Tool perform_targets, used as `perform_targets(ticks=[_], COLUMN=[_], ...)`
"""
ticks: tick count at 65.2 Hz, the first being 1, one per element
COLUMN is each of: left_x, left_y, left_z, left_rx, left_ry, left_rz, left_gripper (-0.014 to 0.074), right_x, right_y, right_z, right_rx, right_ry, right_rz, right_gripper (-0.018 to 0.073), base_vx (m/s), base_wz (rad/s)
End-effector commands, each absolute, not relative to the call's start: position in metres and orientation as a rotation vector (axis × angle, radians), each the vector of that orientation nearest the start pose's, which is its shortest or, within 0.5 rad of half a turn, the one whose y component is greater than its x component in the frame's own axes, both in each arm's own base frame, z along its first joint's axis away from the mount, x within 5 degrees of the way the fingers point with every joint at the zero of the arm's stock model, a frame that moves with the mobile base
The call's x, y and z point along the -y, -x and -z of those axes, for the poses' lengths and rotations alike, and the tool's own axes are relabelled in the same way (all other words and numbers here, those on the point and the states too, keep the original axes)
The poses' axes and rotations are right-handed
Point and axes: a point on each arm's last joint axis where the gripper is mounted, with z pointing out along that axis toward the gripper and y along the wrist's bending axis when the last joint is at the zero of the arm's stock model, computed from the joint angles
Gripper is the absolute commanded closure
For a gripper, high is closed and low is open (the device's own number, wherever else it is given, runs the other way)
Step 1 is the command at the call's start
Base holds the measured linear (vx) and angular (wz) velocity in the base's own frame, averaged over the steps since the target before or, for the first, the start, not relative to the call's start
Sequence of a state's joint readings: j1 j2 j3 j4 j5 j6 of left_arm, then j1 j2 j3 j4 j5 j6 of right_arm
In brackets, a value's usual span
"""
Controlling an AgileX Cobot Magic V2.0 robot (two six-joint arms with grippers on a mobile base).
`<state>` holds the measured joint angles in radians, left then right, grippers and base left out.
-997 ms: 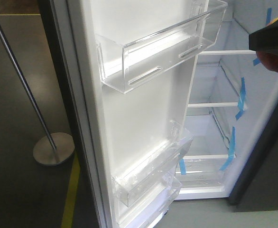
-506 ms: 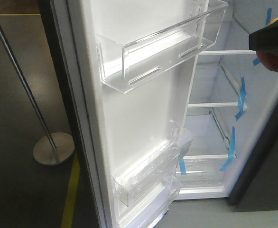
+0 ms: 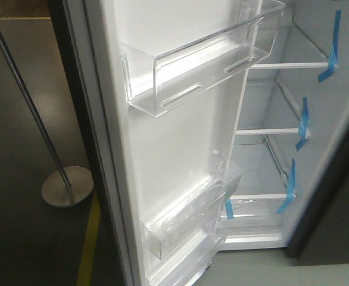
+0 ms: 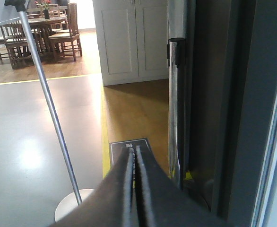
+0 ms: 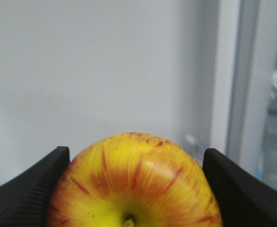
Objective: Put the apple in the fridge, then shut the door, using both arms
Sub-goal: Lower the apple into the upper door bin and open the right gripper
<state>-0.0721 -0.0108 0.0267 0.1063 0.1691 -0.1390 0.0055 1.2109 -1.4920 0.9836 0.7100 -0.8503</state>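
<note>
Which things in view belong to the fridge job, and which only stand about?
Job: apple, held in the right gripper; fridge; its open door; left gripper, shut.
About: metal pole stand; white cabinet; dining chairs.

No readable text anywhere; the white mark on the floor mat (image 4: 121, 154) is illegible.
</note>
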Motion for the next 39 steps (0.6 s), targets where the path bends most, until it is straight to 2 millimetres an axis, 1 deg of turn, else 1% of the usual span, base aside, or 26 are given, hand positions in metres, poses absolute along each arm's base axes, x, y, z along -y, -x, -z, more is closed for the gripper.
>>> perform_targets(ticks=[1, 4, 5, 10, 12, 17, 19, 23, 31, 39], left_x=[0.003, 0.003, 0.003, 0.003, 0.003, 0.003, 0.003, 0.003, 0.003, 0.003], left_y=[-0.056, -0.056, -0.056, -0.056, -0.056, -0.056, -0.056, -0.056, -0.056, -0.056], left_z=[-0.192, -0.192, -0.192, -0.192, -0.192, -0.192, -0.192, -0.192, -0.192, -0.192], left_rx=[-1.596, -1.596, -1.596, -1.596, -1.596, -1.596, -1.596, -1.596, -1.596, -1.596], left_ry=[-0.017, -0.017, -0.017, -0.017, -0.017, -0.017, -0.017, -0.017, -0.017, -0.017], left_rz=[0.079, 0.079, 0.079, 0.079, 0.079, 0.079, 0.079, 0.079, 0.079, 0.079], left_gripper=[0.0604, 0.0604, 0.0604, 0.0604, 0.0604, 0.0604, 0.0604, 0.0604, 0.0604, 0.0604], right_x=[-0.055, -0.057, -0.058, -0.060, -0.061, -0.065, -0.067, -0.069, -0.071, -0.071], right_y=[-0.248, -0.261, -0.269, -0.291, -0.303, -0.321, -0.329, -0.341, -0.362, -0.373], right_z=[-0.536, -0.537, -0.535, -0.531, -0.525, -0.517, -0.510, -0.502, -0.484, -0.475], right_rx=[-1.366, -1.327, -1.325, -1.308, -1.322, -1.342, -1.357, -1.374, -1.415, -1.437], right_ry=[0.439, 0.456, 0.462, 0.473, 0.481, 0.534, 0.552, 0.585, 0.590, 0.581], right_rz=[-0.556, -0.591, -0.595, -0.632, -0.647, -0.698, -0.720, -0.754, -0.785, -0.795], right_gripper=[0.0381, 0.0381, 0.0381, 0.0379, 0.0379, 0.0374, 0.0372, 0.0366, 0.0342, 0.0267], base_vx=[0.00, 0.00, 0.00, 0.00, 0.00, 0.00, 0.00, 0.00, 0.00, 0.00], base_wz=[0.00, 0.00, 0.00, 0.00, 0.00, 0.00, 0.00, 0.00, 0.00, 0.00])
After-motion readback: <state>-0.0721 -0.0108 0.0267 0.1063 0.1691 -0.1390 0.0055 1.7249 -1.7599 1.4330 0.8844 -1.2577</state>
